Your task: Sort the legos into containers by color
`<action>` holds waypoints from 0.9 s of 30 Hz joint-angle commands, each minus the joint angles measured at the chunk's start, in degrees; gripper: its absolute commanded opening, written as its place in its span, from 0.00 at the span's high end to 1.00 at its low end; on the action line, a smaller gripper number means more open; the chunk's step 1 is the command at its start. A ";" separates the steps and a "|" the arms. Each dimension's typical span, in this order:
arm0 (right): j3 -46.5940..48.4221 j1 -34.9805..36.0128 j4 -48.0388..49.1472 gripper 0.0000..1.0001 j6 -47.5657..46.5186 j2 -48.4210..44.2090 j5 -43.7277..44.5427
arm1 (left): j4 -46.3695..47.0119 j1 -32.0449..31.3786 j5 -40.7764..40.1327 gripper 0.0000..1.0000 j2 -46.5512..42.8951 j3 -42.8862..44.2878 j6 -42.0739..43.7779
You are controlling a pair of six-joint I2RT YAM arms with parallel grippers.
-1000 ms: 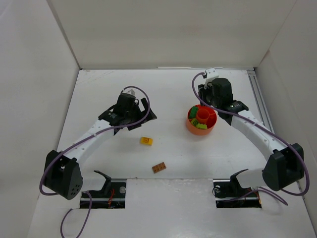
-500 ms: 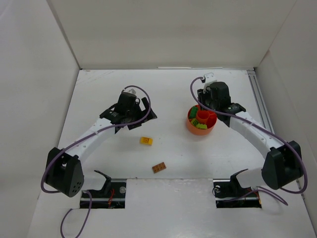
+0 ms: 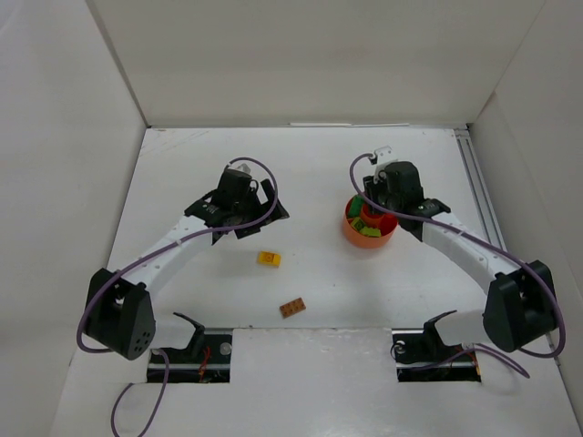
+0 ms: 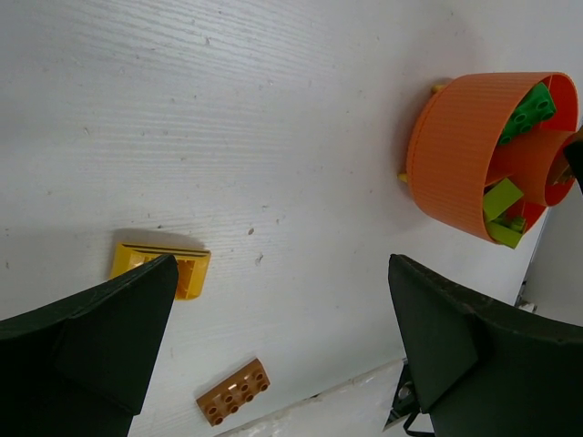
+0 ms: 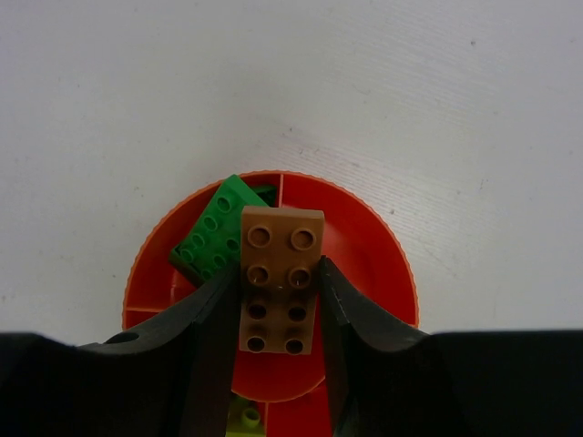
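The orange-red bowl (image 3: 350, 232) with inner dividers stands right of centre. A dark green brick (image 5: 211, 238) and lime bricks (image 4: 501, 198) lie in its compartments. Directly above the bowl (image 5: 373, 238), my right gripper (image 5: 279, 273) is shut on a brown brick (image 5: 281, 273), studs facing the camera. My left gripper (image 3: 244, 218) hangs open over the table, left of the bowl (image 4: 451, 159), with nothing between its fingers (image 4: 109, 319). A yellow brick (image 3: 269, 259) lies on the table just below it. A second brown brick (image 3: 292, 309) lies nearer the front edge.
White walls close in the table at the back and on both sides. A metal rail (image 3: 477, 187) runs along the right edge. Two cut-outs with cable mounts (image 3: 196, 341) sit at the near edge by the arm bases.
My right gripper has moved a little nearer and lower over the bowl, still holding the brown brick. The left arm has barely moved.
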 commanded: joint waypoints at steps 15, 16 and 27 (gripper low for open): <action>-1.84 0.53 2.74 0.60 1.21 -5.80 -0.40 | -0.26 -0.14 0.76 0.00 0.04 1.18 0.92; -1.84 0.53 2.74 0.60 1.21 -5.80 -0.40 | -0.26 -0.14 0.76 0.00 0.04 1.18 0.92; 0.09 0.53 2.74 0.66 0.60 -6.94 2.32 | 0.26 -0.14 1.29 0.00 -1.11 0.13 0.92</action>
